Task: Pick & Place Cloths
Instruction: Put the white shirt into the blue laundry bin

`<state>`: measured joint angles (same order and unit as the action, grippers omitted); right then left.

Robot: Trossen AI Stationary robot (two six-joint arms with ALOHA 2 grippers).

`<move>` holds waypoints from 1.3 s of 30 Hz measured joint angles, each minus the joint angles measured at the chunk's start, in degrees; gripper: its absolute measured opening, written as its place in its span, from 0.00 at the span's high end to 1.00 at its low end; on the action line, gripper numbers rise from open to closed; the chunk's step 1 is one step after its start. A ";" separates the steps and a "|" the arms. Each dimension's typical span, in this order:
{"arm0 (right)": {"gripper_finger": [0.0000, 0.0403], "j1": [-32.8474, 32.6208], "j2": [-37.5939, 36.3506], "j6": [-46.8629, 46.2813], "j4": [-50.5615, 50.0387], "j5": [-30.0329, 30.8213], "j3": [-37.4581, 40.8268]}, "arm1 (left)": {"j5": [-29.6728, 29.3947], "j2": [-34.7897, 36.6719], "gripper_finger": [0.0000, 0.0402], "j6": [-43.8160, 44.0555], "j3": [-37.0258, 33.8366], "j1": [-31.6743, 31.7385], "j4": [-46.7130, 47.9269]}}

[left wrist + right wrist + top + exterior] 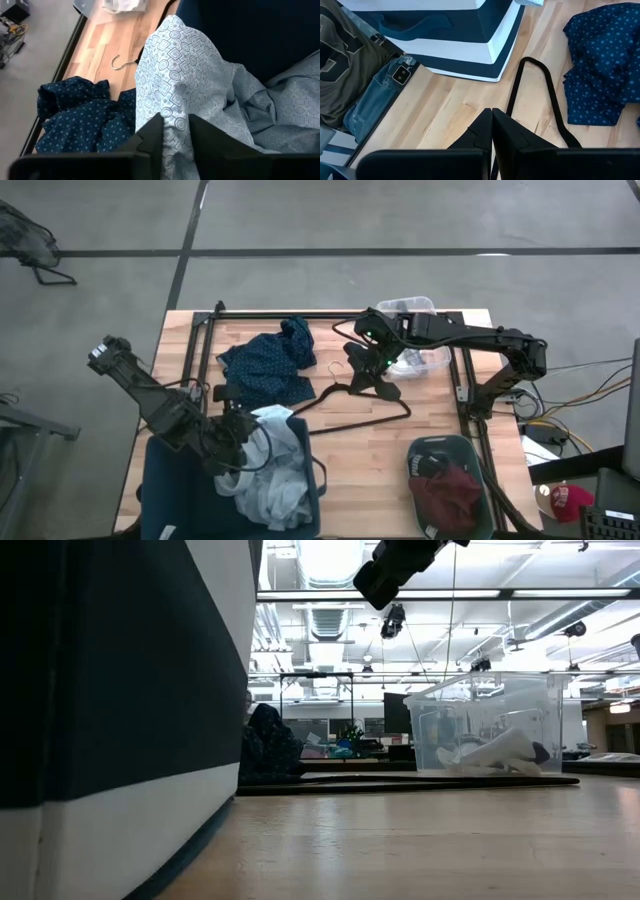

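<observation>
My left hand pinches the pale shirt over the blue bin, fingers slightly parted, while my shut right hand hovers above the hanger on the bench.

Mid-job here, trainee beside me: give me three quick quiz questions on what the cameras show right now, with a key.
1. True or false: the pale shirt lies flat on the table.
2. Which garment lies on the wood next to the hanger? A) navy dotted shirt B) maroon piece C) socks
3. Fill in: the right claw hovers shut over the ____.

Key
1. False: it lies draped over the bin, with the left claw closed around a fold of it.
2. A. The maroon piece sits in a grey tray; the socks are in the clear box.
3. hanger
</observation>
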<state>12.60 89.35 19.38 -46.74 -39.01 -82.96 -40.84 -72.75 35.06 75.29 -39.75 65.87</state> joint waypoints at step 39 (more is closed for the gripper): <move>0.98 0.00 1.24 0.11 0.33 0.01 1.68 | -1.28 0.70 0.99 -7.37 10.02 -1.05 -0.19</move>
<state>12.60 90.59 19.49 -46.41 -39.00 -81.28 -42.13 -72.05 27.69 85.31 -40.80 65.68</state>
